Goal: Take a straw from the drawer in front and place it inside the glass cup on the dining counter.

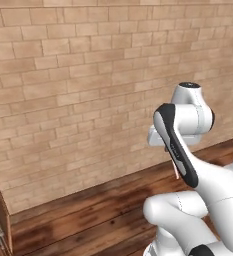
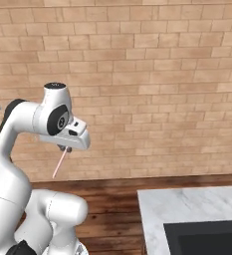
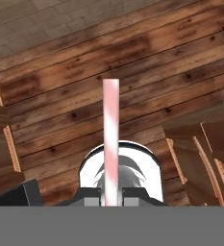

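Straw (image 3: pixel 110 139) is seen pinched between the two dark finger tips of the gripper (image 3: pixel 111 196) in the hand view, where the pale pinkish-red tube rises straight from the narrow gap between the tips toward the middle of the picture. In the right base view the gripper (image 2: pixel 65 148) is carried high, at the end of the white arm, and the straw (image 2: pixel 59 165) hangs from it, slanting down and to the left, its lower end free in the air in front of the brick wall (image 2: pixel 152 84). In the left base view a short piece of the straw (image 1: pixel 176 172) is made out just beside the dark-edged forearm (the rest is hidden behind the arm). Nothing is touched by the straw apart from the finger tips. A wooden floor (image 2: pixel 112 199) is laid along the foot of the wall, and open room is left between the arm and the bricks. A white, grey-veined marble top (image 2: pixel 187 204) is seen at the lower right of the right base view, its near-left edge and corner well apart from the gripper, with a dark recessed rectangle (image 2: pixel 202 239) set into it. Brown wooden cabinet fronts (image 3: pixel 200 153) are seen at both sides of the hand view, with bare floor boards between them under the straw.
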Available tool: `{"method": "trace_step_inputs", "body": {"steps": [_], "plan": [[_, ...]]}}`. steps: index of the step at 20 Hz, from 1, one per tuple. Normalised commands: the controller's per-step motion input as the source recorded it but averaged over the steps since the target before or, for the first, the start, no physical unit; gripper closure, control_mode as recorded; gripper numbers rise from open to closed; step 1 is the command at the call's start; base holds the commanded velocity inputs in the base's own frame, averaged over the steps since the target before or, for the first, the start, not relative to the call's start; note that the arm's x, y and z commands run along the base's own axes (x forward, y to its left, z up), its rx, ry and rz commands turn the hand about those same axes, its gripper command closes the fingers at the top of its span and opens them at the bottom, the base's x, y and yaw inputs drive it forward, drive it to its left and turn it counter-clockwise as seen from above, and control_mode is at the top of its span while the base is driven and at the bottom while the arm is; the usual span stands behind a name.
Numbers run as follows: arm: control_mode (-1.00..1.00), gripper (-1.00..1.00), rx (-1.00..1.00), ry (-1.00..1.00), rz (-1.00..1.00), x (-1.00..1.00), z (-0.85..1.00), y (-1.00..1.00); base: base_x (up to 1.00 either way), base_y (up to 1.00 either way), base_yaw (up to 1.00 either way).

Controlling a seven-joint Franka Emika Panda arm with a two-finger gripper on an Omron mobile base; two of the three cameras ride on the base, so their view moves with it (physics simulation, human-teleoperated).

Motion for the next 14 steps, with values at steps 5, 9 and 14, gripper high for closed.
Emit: {"method": "trace_step_inputs", "body": {"steps": [5,9,14], "plan": [[1.00,1.00,0.00,0.00,0.00,0.00,0.00,0.00,0.19,0.29,-0.33],[1.00,1.00,0.00,0.00,0.00,0.00,0.00,0.00,0.29,0.30,-0.29],[1.00,1.00,0.00,0.00,0.00,0.00,0.00,0.00,0.39,0.24,-0.27]]}}
